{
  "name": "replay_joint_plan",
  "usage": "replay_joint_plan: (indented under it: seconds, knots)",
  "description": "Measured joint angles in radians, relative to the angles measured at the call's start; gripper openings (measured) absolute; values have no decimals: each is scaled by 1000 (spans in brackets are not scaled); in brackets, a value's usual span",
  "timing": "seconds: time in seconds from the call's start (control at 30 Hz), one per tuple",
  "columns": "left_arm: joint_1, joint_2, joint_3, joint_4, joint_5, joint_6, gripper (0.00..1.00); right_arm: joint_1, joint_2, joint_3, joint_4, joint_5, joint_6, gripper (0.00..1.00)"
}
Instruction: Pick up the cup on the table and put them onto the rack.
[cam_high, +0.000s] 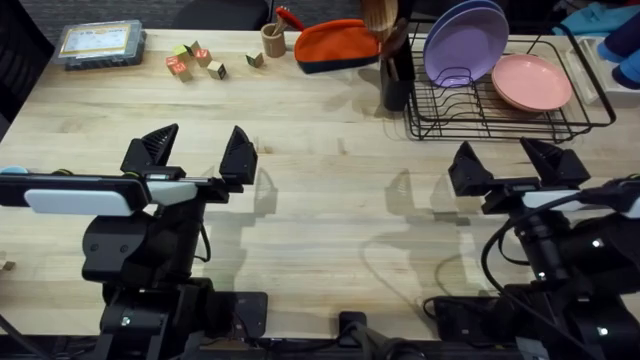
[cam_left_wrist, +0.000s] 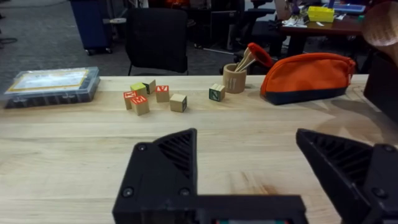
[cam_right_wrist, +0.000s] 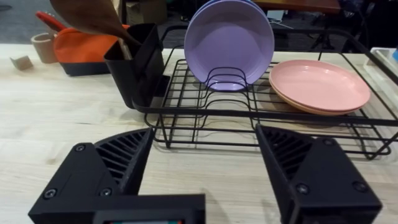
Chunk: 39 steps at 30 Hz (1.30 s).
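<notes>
Left gripper (cam_high: 197, 152) and right gripper (cam_high: 518, 163) hover low over the table (cam_high: 330, 200), jaws spread wide apart, nothing between them. No dark blue cup can be made out, so its position relative to the jaws cannot be told. The rack (cam_high: 500, 105) lies just ahead of the right gripper — lavender plates (cam_right_wrist: 229, 42) upright, pink plates (cam_right_wrist: 318, 85) flat. Its black utensil holder (cam_right_wrist: 134, 62) contains wooden utensils (cam_right_wrist: 93, 15).

Little can be read — the green wooden block (cam_left_wrist: 216, 93), well ahead of the left end effector (cam_left_wrist: 267, 180), bears a letter that looks like "N"; marks on the red blocks (cam_left_wrist: 134, 98) are too small to tell.
</notes>
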Motion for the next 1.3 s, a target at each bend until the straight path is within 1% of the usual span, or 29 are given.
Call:
replay_joint_plan:
  seconds: [0.53, 0.67, 0.83, 1.0, 1.03, 1.13, 1.3]
  knots:
    - [0, 0, 0, 0, 0, 0, 993, 0, 0, 0, 6, 15, 0, 994]
    - [0, 2, 13, -85, 0, 0, 992, 0, 1, 23, -52, 20, 0, 994]
    - [0, 2, 113, -247, -1, 0, 993, 0, 23, 132, -227, 25, -10, 994]
    - [0, 15, 242, -340, -2, 0, 993, 0, 123, 294, -299, 27, -20, 994]
    - [0, 62, 326, -387, -3, 0, 993, 0, 217, 393, -330, 27, -23, 994]
    - [0, 142, 415, -419, -4, 0, 992, 0, 333, 488, -344, 27, -27, 994]
    - [0, 300, 573, -436, -4, 0, 993, 0, 524, 640, -348, 14, -31, 994]
